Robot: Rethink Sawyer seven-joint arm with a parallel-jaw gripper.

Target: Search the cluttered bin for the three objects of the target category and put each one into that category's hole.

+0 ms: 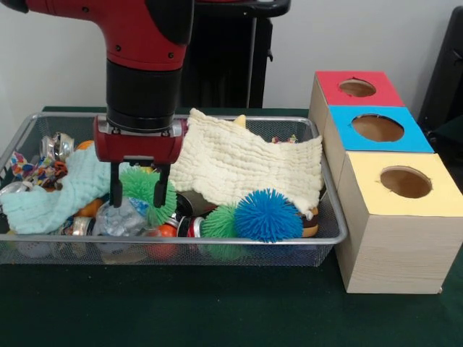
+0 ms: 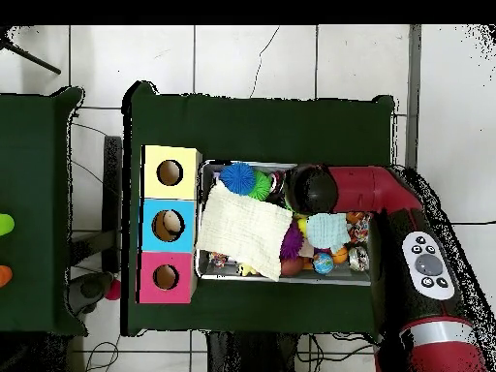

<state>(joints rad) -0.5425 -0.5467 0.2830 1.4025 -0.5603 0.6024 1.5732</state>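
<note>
Reaching straight down into the wire bin (image 1: 329,217), the gripper (image 1: 137,189) hung with its fingers spread either side of a green spiky ball (image 1: 147,189) (not yet closed on it). A blue spiky ball (image 1: 268,215) lay nearer, a cream cloth (image 1: 246,163) behind. Overhead, the arm (image 2: 360,189) hid the gripper, and the three holed boxes (image 2: 170,225) stood beside the bin.

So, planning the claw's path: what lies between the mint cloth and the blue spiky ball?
In the front view, a green spiky ball, with the open claw straddling it, lies between the mint cloth and the blue spiky ball.
</note>
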